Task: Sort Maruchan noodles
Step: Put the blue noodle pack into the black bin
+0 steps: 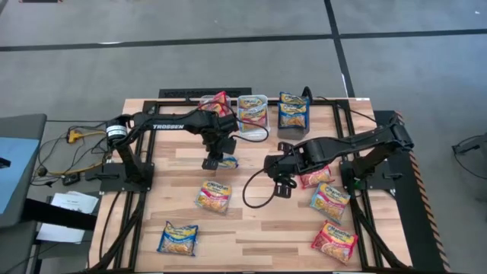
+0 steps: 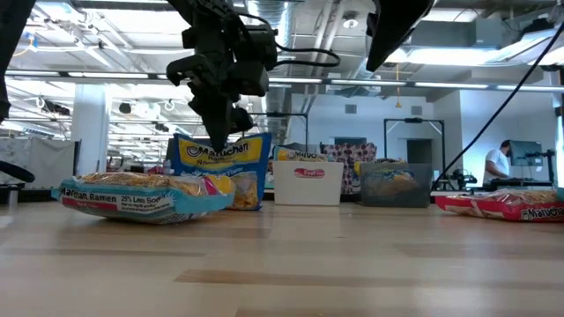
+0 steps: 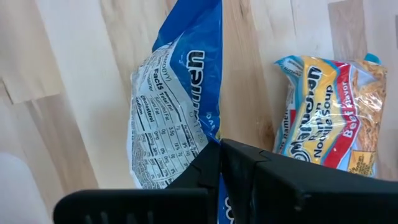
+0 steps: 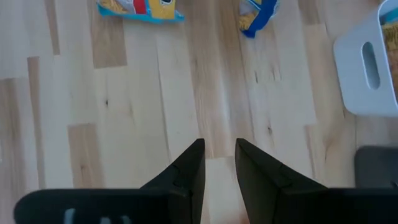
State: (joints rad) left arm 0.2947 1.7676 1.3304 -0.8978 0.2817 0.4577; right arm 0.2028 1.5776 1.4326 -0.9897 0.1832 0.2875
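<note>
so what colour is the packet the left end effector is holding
Blue with yellow, on the packet pinched by the left end effector; clearest in the low view.

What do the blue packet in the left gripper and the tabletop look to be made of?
Blue packet: thin glossy printed plastic film, judging by its creases and sheen, pinched in the left gripper. Tabletop: looks like pale jointed wood planks with visible grain, smooth and faintly shiny.

I see three bins in a row along the far edge of the table (image 1: 152, 221): the clear bin (image 1: 215, 103) left, the white bin (image 1: 253, 108) middle, the dark bin (image 1: 294, 114) right, each with packets inside. Loose packets lie nearer: one near-left (image 1: 178, 237), one centre (image 1: 214, 197), three to the right (image 1: 329, 202).
</note>
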